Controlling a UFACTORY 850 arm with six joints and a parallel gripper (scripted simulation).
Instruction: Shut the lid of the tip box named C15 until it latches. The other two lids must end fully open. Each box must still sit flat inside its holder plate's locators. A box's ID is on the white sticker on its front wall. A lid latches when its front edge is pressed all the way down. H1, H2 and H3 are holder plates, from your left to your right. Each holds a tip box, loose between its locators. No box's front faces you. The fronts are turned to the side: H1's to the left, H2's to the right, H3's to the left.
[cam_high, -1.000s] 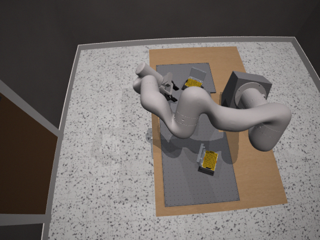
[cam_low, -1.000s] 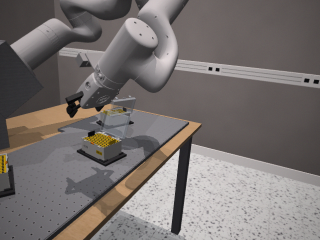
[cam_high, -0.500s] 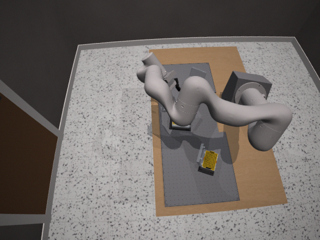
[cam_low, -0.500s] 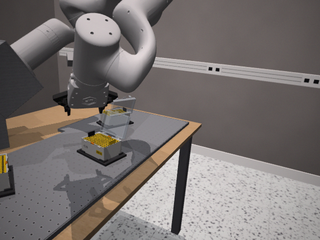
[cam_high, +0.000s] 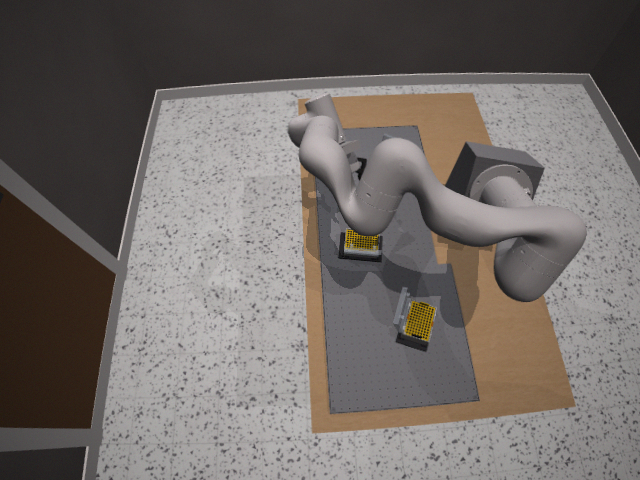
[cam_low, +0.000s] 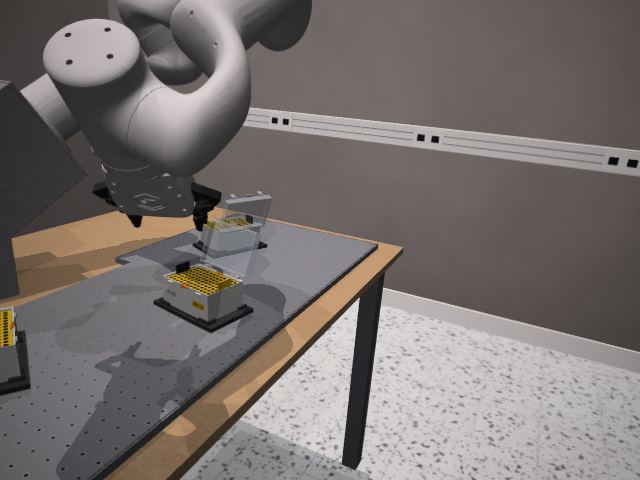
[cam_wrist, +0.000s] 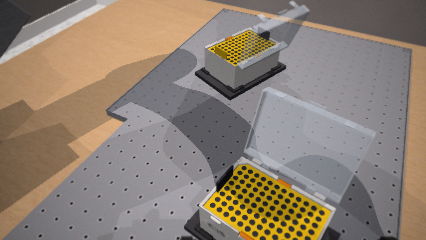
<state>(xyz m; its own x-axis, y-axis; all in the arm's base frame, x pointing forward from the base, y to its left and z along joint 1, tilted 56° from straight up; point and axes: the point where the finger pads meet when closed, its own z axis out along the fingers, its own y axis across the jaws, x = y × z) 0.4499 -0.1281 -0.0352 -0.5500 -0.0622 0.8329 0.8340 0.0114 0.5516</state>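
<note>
I cannot read any sticker from here, so I cannot tell which tip box is C15. On my wrist view the nearest tip box (cam_wrist: 265, 210) sits on its black holder plate (cam_wrist: 196, 231), yellow rack exposed, clear lid (cam_wrist: 310, 140) standing open and tilted back. A second box (cam_wrist: 241, 56) lies farther along the perforated board (cam_wrist: 150, 165), its lid (cam_wrist: 282, 22) also raised. A third box (cam_high: 418, 320) shows at the left edge of the exterior view. My gripper (cam_low: 165, 219) hangs above the board short of the nearest box, fingers spread fully, holding nothing.
</note>
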